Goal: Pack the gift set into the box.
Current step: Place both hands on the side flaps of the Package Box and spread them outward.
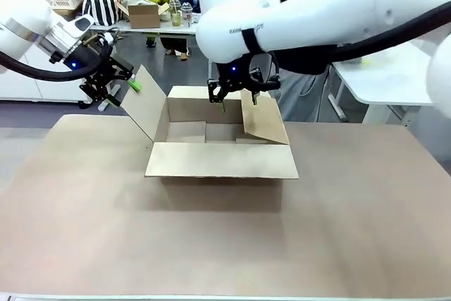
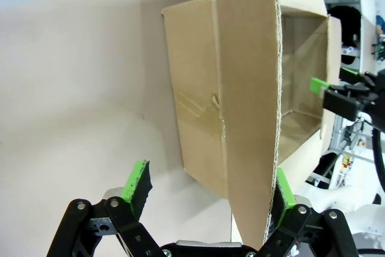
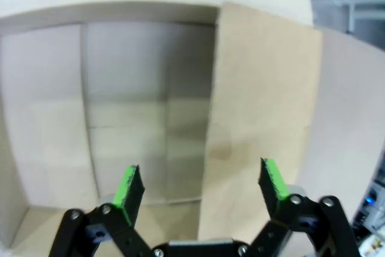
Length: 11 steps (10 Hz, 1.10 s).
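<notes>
Left gripper point(image 2: 210, 192) is hanging wide open at the raised left flap point(image 1: 144, 107) of the box point(image 1: 218, 161), and the flap's corrugated edge is running between my pads just beside one of them; I cannot tell whether it is touching. Right gripper point(image 3: 201, 185) is hovering over the box's far right side, fingers spread and holding nothing, above the inward-leaning right flap point(image 1: 264, 121). That box is sitting open in the middle of the table point(image 1: 84, 230).
</notes>
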Tool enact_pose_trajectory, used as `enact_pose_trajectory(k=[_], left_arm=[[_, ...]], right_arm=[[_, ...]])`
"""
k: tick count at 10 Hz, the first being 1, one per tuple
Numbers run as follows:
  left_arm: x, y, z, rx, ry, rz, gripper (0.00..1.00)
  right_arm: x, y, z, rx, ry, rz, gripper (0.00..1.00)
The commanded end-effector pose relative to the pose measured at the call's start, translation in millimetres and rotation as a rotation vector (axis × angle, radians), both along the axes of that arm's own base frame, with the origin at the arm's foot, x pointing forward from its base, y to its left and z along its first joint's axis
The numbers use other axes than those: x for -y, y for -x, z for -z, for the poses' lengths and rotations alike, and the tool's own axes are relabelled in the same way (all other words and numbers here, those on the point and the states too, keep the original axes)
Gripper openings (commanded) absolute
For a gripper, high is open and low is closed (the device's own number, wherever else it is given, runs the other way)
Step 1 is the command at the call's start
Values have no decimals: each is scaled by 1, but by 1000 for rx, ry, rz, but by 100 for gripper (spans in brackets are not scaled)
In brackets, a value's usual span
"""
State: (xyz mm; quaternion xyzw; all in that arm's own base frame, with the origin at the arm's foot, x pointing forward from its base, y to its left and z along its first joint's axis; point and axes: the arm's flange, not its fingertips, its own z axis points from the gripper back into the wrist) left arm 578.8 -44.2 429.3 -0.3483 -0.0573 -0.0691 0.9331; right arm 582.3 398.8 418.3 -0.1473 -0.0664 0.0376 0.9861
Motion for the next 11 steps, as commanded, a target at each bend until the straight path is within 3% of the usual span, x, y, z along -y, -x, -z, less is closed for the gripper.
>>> enact_pose_trajectory(k=[1,5,11], left_arm=[[1,2,-2,-6,-11,-14,100],[1,2,-2,-6,-11,-14,100],[1,2,-2,-6,-11,-14,100]], right_arm=[[-7,-12,-1,48,125,74,100],[36,-2,-4,62,181,161,100],[119,11,-66,64,20,256,100]])
